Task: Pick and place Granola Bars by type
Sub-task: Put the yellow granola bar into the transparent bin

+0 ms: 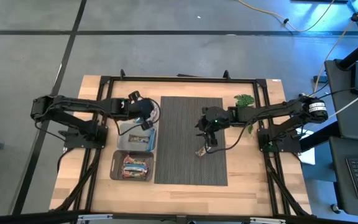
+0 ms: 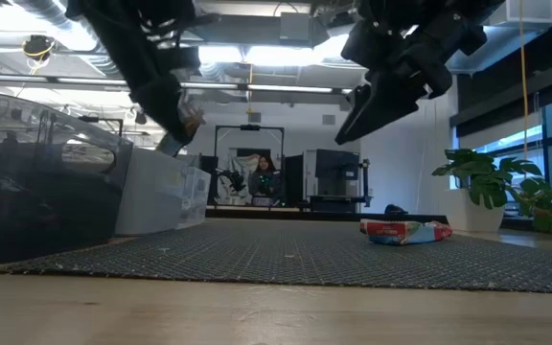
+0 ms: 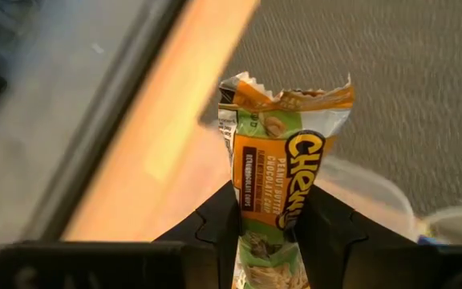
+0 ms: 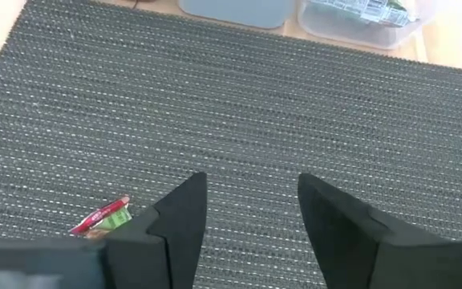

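The bar in the left gripper is orange and green with yellow lettering on black, between dark fingers. The mat is dark grey with a fine ribbed weave on a pale wood table. A red, white and green bar lies near the mat's right edge.
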`<state>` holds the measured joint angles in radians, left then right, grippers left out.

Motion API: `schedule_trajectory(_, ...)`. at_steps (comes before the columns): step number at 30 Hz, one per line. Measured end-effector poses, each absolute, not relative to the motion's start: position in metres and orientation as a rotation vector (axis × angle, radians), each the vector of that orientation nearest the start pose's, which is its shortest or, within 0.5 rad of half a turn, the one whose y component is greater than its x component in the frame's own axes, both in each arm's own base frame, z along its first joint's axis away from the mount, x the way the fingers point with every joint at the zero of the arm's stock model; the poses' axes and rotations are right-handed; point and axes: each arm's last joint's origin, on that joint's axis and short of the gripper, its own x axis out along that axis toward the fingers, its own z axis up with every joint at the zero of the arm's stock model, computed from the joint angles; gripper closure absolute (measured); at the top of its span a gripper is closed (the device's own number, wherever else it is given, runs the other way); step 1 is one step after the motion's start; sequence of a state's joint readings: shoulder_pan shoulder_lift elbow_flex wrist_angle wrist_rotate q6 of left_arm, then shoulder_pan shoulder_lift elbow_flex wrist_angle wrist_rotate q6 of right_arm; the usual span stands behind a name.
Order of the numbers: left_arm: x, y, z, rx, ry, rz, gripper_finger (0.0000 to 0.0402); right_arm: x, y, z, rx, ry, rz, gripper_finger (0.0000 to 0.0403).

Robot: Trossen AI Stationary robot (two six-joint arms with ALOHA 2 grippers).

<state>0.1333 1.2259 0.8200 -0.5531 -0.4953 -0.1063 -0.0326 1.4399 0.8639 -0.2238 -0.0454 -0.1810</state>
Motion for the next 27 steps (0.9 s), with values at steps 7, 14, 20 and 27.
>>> schedule_trajectory(7, 0.225, 0.061, 0.223, -0.014, 1.029, 0.602, 0.0304, 0.291, -0.008, 0.213, -0.142, 0.795, 0.085, 0.0203)
schedule_trajectory(14, 0.226, 0.069, 0.216, -0.039, 1.076, 0.547, 0.0304, 0.289, -0.008, 0.211, -0.117, 0.826, 0.078, 0.0203)
schedule_trajectory(20, 0.228, 0.069, 0.204, -0.066, 1.162, 0.494, 0.0304, 0.284, -0.008, 0.207, -0.113, 0.887, 0.082, 0.0203)
schedule_trajectory(27, 0.231, 0.070, 0.198, -0.068, 1.187, 0.491, 0.0302, 0.276, -0.007, 0.199, -0.086, 0.992, 0.083, 0.0203)
